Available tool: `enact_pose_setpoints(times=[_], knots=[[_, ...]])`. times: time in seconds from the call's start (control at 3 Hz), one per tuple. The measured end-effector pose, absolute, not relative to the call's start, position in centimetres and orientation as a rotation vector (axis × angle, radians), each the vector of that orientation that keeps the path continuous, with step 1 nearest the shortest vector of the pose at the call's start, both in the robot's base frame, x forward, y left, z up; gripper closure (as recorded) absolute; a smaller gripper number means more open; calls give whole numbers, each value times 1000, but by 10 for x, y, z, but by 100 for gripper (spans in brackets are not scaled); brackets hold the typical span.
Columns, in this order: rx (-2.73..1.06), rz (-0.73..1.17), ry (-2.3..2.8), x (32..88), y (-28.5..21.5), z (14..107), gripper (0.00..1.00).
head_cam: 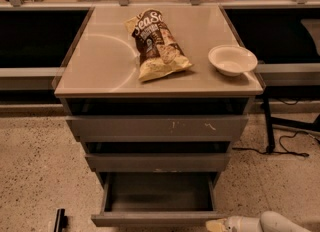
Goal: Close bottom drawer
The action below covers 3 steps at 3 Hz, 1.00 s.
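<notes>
The bottom drawer (155, 219) is pulled far out of the grey cabinet, showing its dark inside (159, 192). Its plain flat front runs along the bottom edge of the camera view. My gripper (216, 224) comes in from the lower right on a white arm (272, 222). Its pale tip is at the right end of the drawer front, touching or nearly touching it. Above are the mid-width drawer (157, 162) and the widest drawer (157, 127) with pale scratch marks, both slightly out.
On the cabinet top (100, 61) lie a chip bag (157, 43) and a white bowl (232, 59). Black cables (280, 148) lie on the speckled floor to the right. A dark object (60, 221) lies on the floor at lower left.
</notes>
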<state>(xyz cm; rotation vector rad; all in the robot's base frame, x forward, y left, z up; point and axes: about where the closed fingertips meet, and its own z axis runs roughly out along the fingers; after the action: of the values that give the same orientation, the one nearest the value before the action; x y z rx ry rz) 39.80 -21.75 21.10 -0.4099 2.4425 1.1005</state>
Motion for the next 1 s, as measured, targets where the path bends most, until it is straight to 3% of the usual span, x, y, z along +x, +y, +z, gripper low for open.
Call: enact_pose_setpoints(times=[1.0], knots=[[-455,1037,2446,445,-219,151,100]])
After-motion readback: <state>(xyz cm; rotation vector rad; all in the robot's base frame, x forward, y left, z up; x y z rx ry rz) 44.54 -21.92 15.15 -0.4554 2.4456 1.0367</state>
